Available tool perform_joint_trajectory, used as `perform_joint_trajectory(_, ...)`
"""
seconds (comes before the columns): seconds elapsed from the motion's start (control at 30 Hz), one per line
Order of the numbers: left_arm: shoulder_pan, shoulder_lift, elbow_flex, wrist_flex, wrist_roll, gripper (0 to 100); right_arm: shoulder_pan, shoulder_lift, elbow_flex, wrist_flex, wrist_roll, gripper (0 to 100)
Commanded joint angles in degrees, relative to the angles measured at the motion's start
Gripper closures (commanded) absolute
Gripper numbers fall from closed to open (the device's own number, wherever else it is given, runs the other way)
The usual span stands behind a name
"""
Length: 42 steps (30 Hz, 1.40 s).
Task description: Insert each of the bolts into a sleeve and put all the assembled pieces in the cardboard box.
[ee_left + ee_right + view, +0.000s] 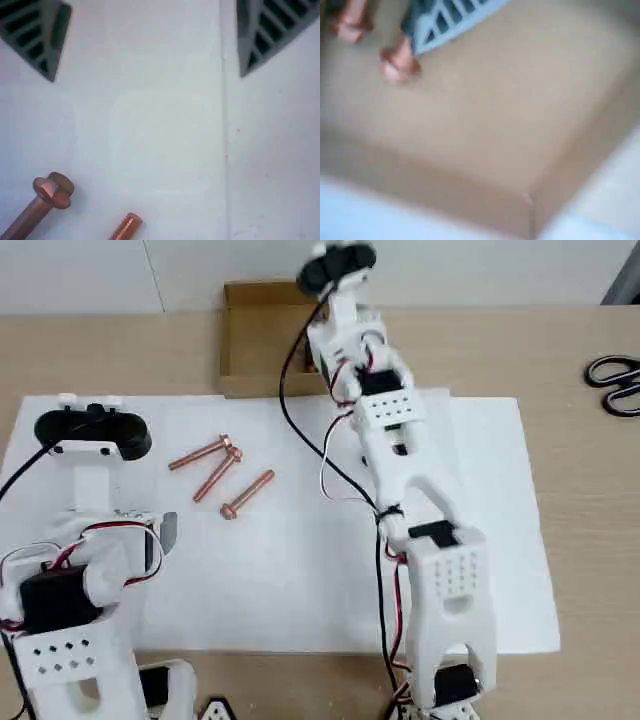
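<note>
- At the table's left, the left gripper (147,65) is hanging released over the white sheet (300,580)
- Three copper bolts (218,475) are lying loose beside it
- Farther right, the right gripper (420,35) is hovering in the cardboard box (485,115) by blurred copper pieces (397,62); I cannot tell its grip

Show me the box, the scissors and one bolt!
box (262,340): high view, its bare floor.
scissors (618,387): high view, where the handles meet.
bolt (250,492): high view, shaft of the one lying apart.

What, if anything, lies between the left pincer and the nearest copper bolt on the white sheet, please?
Nothing visible does: only bare white sheet lies between the open left pincer and the nearest copper bolt, whose head end is toward it.
</note>
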Motion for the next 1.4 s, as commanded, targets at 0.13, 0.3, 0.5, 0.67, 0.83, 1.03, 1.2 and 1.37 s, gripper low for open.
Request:
perform_joint_trajectory(0.13,0.00,-0.70,-0.75,0.26,-0.44,78,0.22,-20.70,-3.34,18.68,0.62,84.0)
perform_joint_trajectory(0.3,0.00,-0.70,-0.66,0.26,-0.44,78,0.13,-32.84,-3.34,32.84,0.44,84.0)
perform_joint_trajectory(0.5,0.18,-0.70,-2.95,3.34,-0.44,78,-2.59,-47.34,-3.34,48.40,0.44,84.0)
perform_joint_trajectory(0.67,0.18,-0.70,-4.44,4.31,-0.44,78,-5.67,-55.69,-3.34,65.89,0.53,84.0)
perform_joint_trajectory(0.83,0.18,-0.70,-4.44,4.40,-0.44,78,-5.32,-63.96,3.69,69.05,0.44,84.0)
perform_joint_trajectory(1.03,0.18,-0.70,-4.44,4.40,-0.18,78,-5.32,-79.87,23.91,67.47,0.44,83.8)
perform_joint_trajectory(1.2,0.18,-0.70,-4.44,4.40,-0.18,78,-5.23,-92.79,46.24,60.18,0.62,83.8)
perform_joint_trajectory(1.37,0.18,-0.70,-4.35,4.40,-0.18,78,-0.48,-101.14,59.08,45.76,0.53,84.0)
